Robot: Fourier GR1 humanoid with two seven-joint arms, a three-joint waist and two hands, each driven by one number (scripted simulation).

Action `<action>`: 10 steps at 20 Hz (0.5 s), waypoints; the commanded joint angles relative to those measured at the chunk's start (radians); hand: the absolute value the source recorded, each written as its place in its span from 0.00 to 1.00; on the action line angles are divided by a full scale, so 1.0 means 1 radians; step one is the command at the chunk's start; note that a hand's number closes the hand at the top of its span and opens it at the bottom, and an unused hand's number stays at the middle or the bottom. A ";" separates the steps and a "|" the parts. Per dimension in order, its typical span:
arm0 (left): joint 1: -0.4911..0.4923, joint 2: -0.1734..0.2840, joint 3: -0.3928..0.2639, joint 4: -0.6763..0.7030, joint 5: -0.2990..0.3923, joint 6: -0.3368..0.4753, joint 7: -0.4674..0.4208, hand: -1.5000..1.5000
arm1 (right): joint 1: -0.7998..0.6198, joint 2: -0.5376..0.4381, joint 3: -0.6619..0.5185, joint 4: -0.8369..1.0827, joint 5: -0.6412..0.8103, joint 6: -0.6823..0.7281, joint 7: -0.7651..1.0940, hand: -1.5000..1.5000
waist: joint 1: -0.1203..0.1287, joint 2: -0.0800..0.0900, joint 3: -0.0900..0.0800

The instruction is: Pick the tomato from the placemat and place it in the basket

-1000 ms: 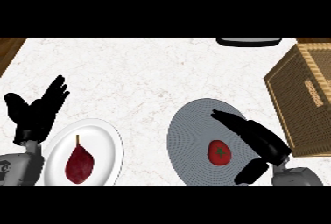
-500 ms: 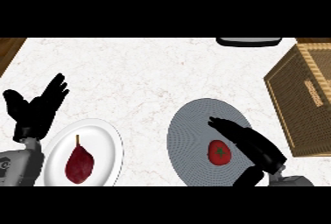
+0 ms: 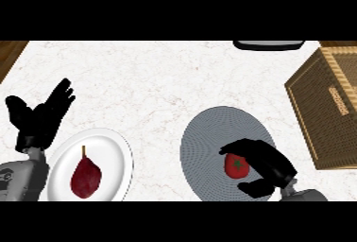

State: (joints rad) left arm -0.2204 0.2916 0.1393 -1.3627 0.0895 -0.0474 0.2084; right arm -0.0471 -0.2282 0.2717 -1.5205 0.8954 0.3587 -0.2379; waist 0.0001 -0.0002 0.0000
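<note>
1. On placemat (image 3: 219,137), grey and round, at 5 o'clock of the marble counter (image 3: 160,80): tomato (image 3: 236,166) sat toward the mat's lower right, red with a green stem star, not lifted as far as could be seen.
2. Right hand (image 3: 268,163) came in from 5 o'clock and reached round the tomato from its 3 o'clock side; fingers (image 3: 241,146) arched over the top, thumb (image 3: 254,186) curled under at 6 o'clock. Looked still partly open round the fruit, and actual contact could not be confirmed.
3. Basket (image 3: 327,104), wicker, sat at 3 o'clock on the counter's right edge, just beside the mat's rim, with no tomato inside that could be seen.
4. Left hand (image 3: 40,116) rested at 9 o'clock, fingers straight and up, wide open, holding nothing, just above the white plate (image 3: 115,151).
5. Plate at 7 o'clock carried a dark red pear-shaped fruit (image 3: 86,174) with a stem; not part of the task.
6. Dark object (image 3: 268,45) cut off at 1 o'clock on the top edge; could not tell what.
7. Progress, judged: reach done, grasp closing. Left to do: lift off the mat, carry toward 2 o'clock over the basket wall, release inside.
8. Risk, judged: round fruit could slip out from between fingers and thumb on the lift; basket wall would need clearing.
</note>
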 commanded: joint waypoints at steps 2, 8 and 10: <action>0.018 0.000 0.023 -0.015 0.005 -0.015 0.013 0.50 | -0.075 -0.002 -0.002 0.041 0.053 0.022 -0.004 1.00 | 0.002 0.000 0.000; 0.017 -0.037 -0.008 -0.015 -0.024 -0.001 -0.010 0.50 | -0.155 0.161 -0.078 0.202 0.096 -0.102 0.178 1.00 | 0.015 0.006 0.000; 0.003 -0.018 -0.001 -0.038 -0.016 -0.007 0.017 0.50 | -0.165 0.204 -0.241 0.189 0.076 -0.158 0.385 1.00 | 0.014 0.013 0.000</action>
State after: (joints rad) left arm -0.2127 0.2733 0.1419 -1.3897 0.0718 -0.0505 0.2217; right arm -0.1474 -0.1235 0.1880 -1.3970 0.9751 0.2705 -0.0964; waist 0.0063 -0.0002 -0.0059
